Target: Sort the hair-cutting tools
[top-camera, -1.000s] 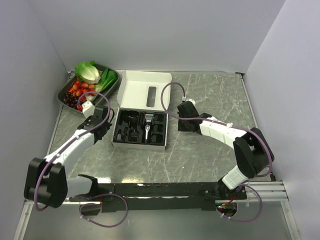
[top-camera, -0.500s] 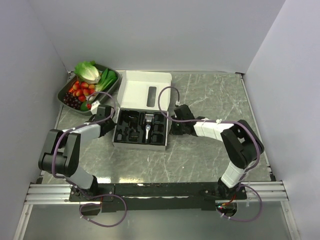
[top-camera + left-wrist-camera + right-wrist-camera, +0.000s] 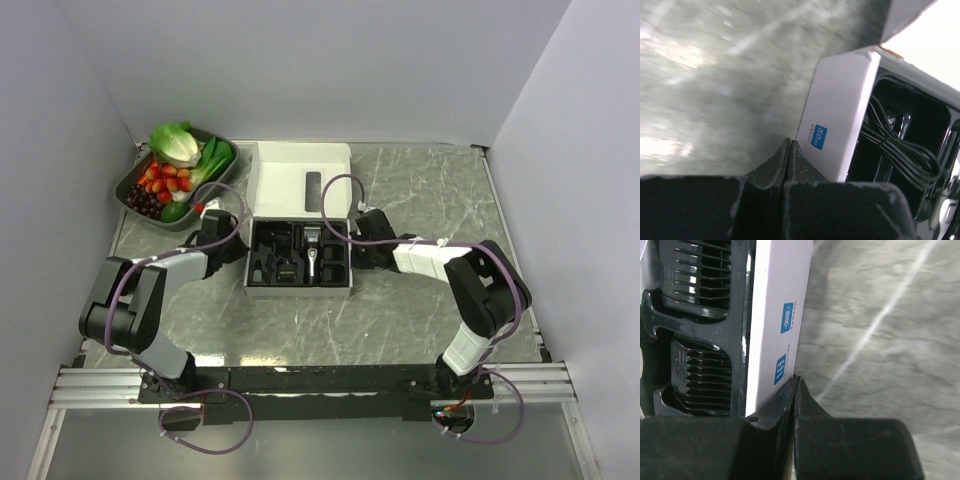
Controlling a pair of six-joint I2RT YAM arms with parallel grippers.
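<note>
An open white box (image 3: 300,178) lies at the table's middle with a black insert holding the black-and-silver hair clipper (image 3: 311,252) and several small black attachments (image 3: 285,270). My left gripper (image 3: 226,243) is shut and empty, its tips against the box's left wall (image 3: 837,120). My right gripper (image 3: 358,245) is shut and empty, its tips against the box's right wall (image 3: 777,330). The left wrist view shows a black cord (image 3: 895,147) in the insert. The right wrist view shows comb guards (image 3: 702,270) in their slots.
A dark tray (image 3: 134,180) of lettuce, strawberries and other produce stands at the back left, close behind my left arm. Grey walls enclose the marbled table on the left, back and right.
The box has slid to the right and turned square to the table. Both shut grippers moved with it and now press its two side walls.
</note>
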